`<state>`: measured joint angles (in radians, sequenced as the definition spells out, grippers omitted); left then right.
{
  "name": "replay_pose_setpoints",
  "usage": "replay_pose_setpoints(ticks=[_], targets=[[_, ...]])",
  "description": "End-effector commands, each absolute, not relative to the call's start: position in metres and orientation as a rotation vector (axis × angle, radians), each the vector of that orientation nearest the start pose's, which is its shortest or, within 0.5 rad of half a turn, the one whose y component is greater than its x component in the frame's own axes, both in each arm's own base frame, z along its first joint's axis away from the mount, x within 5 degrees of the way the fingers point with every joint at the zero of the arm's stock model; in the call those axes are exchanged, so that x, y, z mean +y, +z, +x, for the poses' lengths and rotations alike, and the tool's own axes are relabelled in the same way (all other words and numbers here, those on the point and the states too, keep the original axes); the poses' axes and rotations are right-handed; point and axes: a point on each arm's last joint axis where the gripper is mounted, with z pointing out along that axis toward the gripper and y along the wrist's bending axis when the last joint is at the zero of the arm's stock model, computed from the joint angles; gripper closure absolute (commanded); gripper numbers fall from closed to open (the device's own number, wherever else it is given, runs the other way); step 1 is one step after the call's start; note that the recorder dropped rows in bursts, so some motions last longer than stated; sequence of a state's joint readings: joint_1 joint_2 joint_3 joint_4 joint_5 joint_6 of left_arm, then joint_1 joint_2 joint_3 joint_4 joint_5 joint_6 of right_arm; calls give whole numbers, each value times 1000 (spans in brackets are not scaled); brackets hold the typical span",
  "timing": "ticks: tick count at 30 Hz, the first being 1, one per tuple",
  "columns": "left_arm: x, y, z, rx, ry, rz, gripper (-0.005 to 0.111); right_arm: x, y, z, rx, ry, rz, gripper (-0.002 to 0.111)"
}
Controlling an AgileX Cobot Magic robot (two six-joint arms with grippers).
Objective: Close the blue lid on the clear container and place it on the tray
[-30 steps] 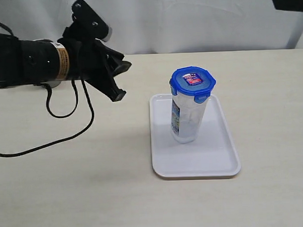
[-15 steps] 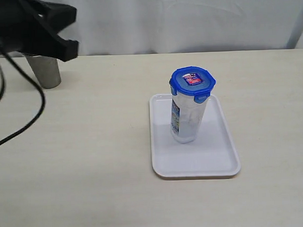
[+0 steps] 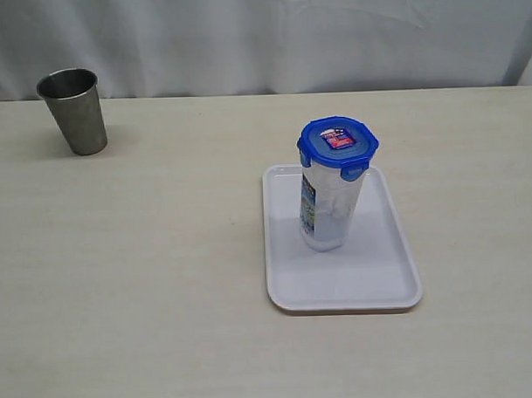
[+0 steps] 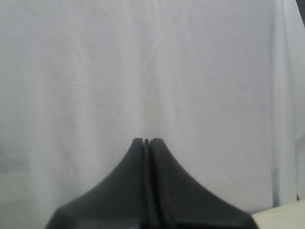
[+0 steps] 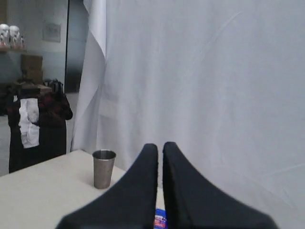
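Clear container upright on tray, blue lid skyward, bare tray nearside; left gripper, right gripper, jaws together.

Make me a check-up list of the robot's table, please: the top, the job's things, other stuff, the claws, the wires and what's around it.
Surface: pale beige table, no spills seen.
Job's things: blue lid sits on the clear container, which stands upright on the white tray.
Clutter: steel cup, upright at the far left of the table.
Claws: left claw shut, empty; right claw shut, empty.
Cables: nothing seen.
Surroundings: white curtain behind the table.
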<state>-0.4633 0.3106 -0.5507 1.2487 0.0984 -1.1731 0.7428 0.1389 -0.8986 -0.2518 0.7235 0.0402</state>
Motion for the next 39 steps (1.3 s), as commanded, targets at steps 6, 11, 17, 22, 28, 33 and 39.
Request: replay_pose_setpoints(ticks=[6, 11, 17, 22, 28, 33, 39], targets=[[9, 346, 24, 1216, -333, 59, 107, -57, 404, -42, 1236, 421, -439, 104], [12, 344, 23, 1231, -356, 10, 107, -57, 403, -42, 1245, 422, -441, 104], [12, 344, 23, 1231, -356, 10, 107, -55, 402, -43, 1258, 471, -447, 104], [12, 344, 23, 1231, -356, 10, 107, -54, 402, -44, 1261, 495, -449, 104], [12, 344, 23, 1230, -351, 13, 107, -54, 402, -44, 1261, 495, -449, 104], [12, 344, 23, 1230, -351, 13, 107, -54, 402, -44, 1261, 495, -449, 104], [12, 343, 23, 1234, -365, 6, 107, -54, 402, -44, 1261, 495, -449, 104]])
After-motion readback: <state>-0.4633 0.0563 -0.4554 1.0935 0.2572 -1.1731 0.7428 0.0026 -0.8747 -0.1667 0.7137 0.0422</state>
